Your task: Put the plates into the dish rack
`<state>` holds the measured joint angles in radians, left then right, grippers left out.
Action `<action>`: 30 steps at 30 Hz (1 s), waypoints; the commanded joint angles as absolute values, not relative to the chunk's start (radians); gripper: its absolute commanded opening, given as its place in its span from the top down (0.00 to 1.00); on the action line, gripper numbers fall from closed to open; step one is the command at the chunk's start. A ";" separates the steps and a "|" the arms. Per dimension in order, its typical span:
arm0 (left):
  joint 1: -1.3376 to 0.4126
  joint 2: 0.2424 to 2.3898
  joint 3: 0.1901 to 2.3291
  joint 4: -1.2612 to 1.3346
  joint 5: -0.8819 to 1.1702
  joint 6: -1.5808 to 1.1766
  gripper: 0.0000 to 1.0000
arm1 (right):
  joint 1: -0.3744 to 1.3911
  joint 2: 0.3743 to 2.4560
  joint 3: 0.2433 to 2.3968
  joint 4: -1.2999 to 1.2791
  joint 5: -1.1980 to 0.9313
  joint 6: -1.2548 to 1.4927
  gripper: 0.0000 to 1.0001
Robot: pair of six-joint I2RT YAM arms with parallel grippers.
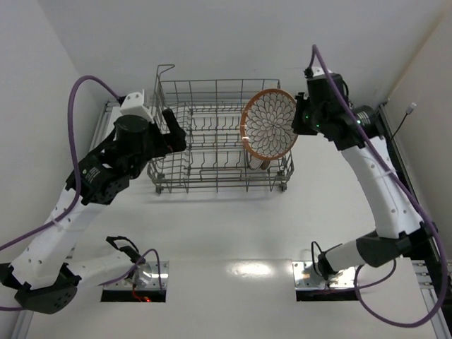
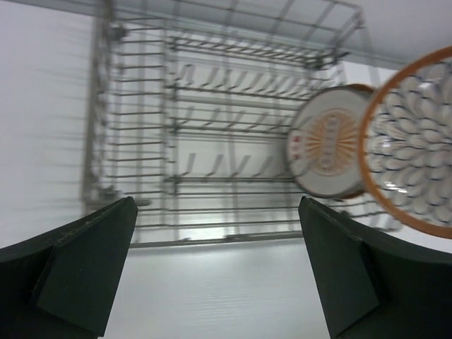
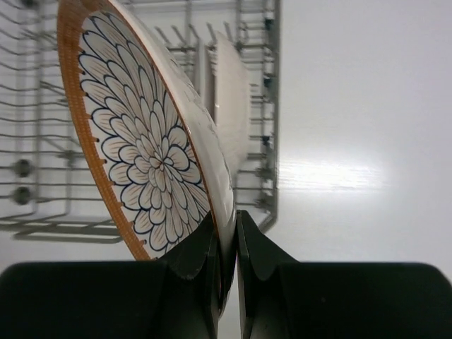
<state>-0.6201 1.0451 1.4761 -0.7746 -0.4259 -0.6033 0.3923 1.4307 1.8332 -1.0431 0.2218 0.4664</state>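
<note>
The grey wire dish rack stands at the back middle of the table. My right gripper is shut on the rim of a plate with an orange rim and petal pattern, holding it on edge over the rack's right end; in the right wrist view the fingers pinch the plate. A white plate with an orange sunburst centre stands on edge in the rack's right part, behind the held plate. My left gripper is open and empty at the rack's left side. A third plate stands partly hidden beside the sunburst plate.
White walls close in the table at the back, left and right. The rack's tall wire handle rises at its back left corner. Two arm base plates sit at the near edge.
</note>
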 commanded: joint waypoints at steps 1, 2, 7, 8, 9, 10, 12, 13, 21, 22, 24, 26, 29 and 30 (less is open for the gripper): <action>-0.614 1.068 1.483 -0.864 -0.618 -0.526 0.00 | 0.484 1.507 1.966 -1.005 0.487 0.512 1.00; -0.614 1.068 1.462 -0.877 -0.677 -0.517 0.00 | 0.515 1.537 1.998 -1.021 0.524 0.521 1.00; -0.604 1.057 1.385 -0.896 -0.773 -0.495 0.00 | 0.690 1.782 2.284 -1.213 0.810 0.522 1.00; -0.604 1.040 1.356 -0.896 -0.785 -0.495 0.00 | 0.721 1.822 2.316 -1.235 0.836 0.522 1.00; -0.604 1.031 1.342 -0.896 -0.785 -0.495 0.00 | 0.730 1.885 2.342 -1.252 0.880 0.522 1.00; -0.604 1.019 1.333 -0.896 -0.785 -0.495 0.00 | 0.730 1.908 2.370 -1.275 0.900 0.522 1.00; -0.604 1.019 1.333 -0.896 -0.785 -0.495 0.00 | 0.741 1.939 2.370 -1.293 0.952 0.541 1.00; -0.604 1.019 1.333 -0.910 -0.785 -0.495 0.00 | 0.729 1.948 2.370 -1.293 0.953 0.541 1.00; -0.604 1.019 1.324 -0.962 -0.808 -0.466 0.00 | 0.689 1.948 2.344 -1.282 1.040 0.541 1.00; -0.604 1.019 1.324 -0.962 -0.808 -0.466 0.00 | 0.689 1.948 2.344 -1.282 1.049 0.541 1.00; -0.604 1.019 1.336 -0.972 -0.786 -0.466 0.00 | 0.680 1.970 2.327 -1.282 1.092 0.541 1.00; -0.604 1.019 1.359 -0.985 -0.785 -0.466 0.00 | 0.680 1.993 2.327 -1.302 1.130 0.541 1.00; -0.604 1.028 1.384 -1.009 -0.776 -0.489 0.00 | 0.690 2.028 2.327 -1.302 1.141 0.532 1.00; -0.604 1.028 1.396 -1.009 -0.776 -0.489 0.00 | 0.690 2.028 2.327 -1.293 1.141 0.532 1.00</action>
<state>-0.6117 1.0370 1.3380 -0.9894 -0.7715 -0.4808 0.6968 2.0209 2.3043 -1.3243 0.9684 0.5442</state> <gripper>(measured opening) 1.000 0.076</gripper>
